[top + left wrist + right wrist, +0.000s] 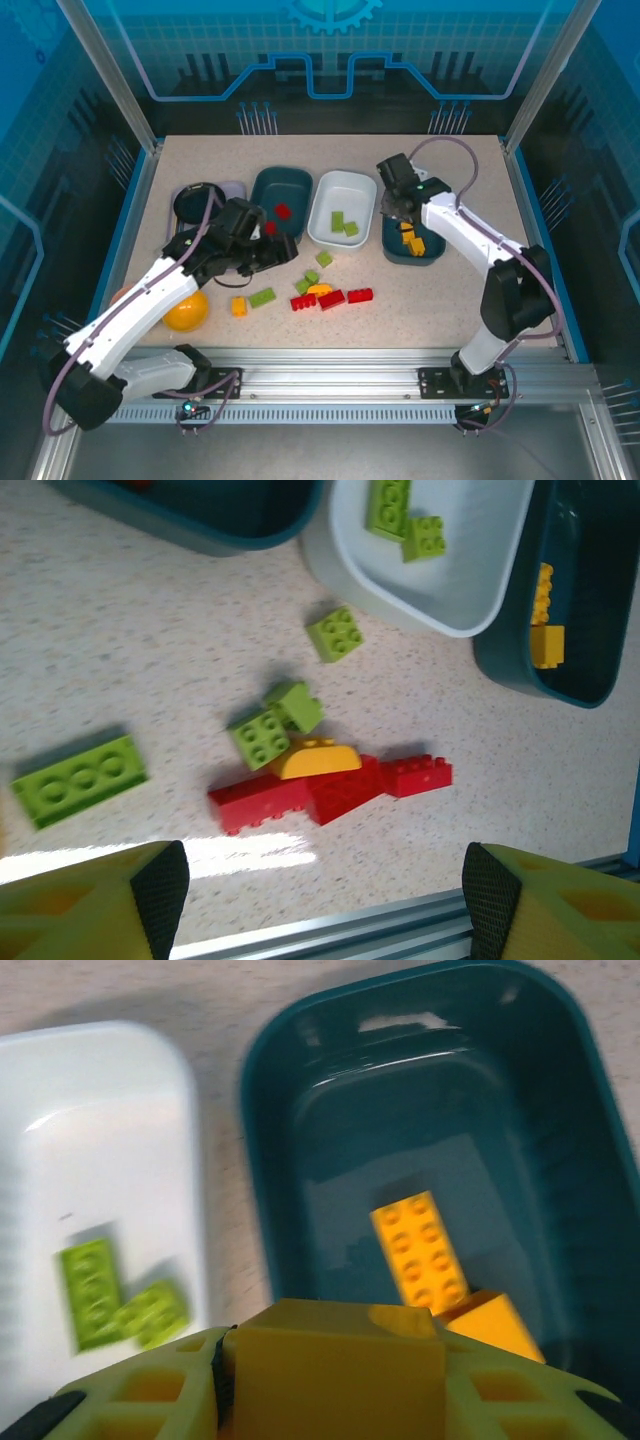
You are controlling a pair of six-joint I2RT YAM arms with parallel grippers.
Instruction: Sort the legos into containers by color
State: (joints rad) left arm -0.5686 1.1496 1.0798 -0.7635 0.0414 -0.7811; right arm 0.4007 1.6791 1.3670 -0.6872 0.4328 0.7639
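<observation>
Right gripper (330, 1390) grips a yellow brick (335, 1345) over the teal tray (560, 1160) right of the white tray (100, 1110). Left gripper (325, 905) hangs wide open, empty. Loose legos (260, 800) lie on the white tray's near side.

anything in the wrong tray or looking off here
Nothing looks mis-sorted or spilled. Only oddity: a curved yellow-orange plastic brick lies jammed against the loose red plastic bricks on the speckled table.
</observation>
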